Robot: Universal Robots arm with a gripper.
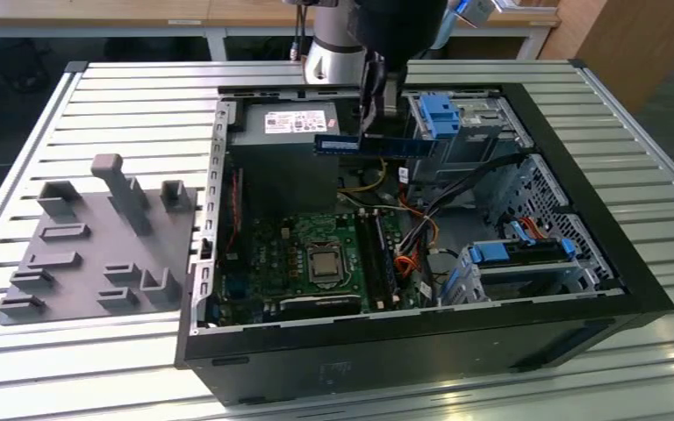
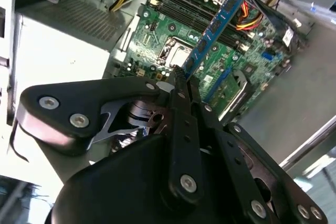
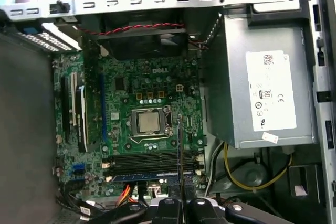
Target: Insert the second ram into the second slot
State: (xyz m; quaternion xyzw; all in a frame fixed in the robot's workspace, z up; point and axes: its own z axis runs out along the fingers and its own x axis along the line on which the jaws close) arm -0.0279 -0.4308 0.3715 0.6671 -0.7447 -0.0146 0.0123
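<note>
My gripper (image 1: 375, 130) hangs over the back of the open computer case (image 1: 618, 263), shut on the second ram (image 1: 378, 146). This is a thin blue stick with a pale label, held level and lengthwise above the case. In the second wrist view the blue stick (image 2: 218, 24) juts out from my black fingers (image 2: 181, 85) over the green motherboard (image 2: 173, 30). In the first wrist view it shows edge-on (image 3: 179, 156) above the long black memory slots (image 3: 152, 160). These slots (image 1: 376, 254) lie beside the processor socket (image 1: 319, 263), well below the stick. Which one is the second slot I cannot tell.
A grey power supply (image 1: 290, 132) sits beside the stick's end. Light-blue drive brackets (image 1: 440, 114) (image 1: 525, 252) and loose cables (image 1: 431, 224) crowd the exterior view's right of the case. A grey fixture plate with pegs (image 1: 91, 250) lies outside on the slatted table (image 1: 138, 96).
</note>
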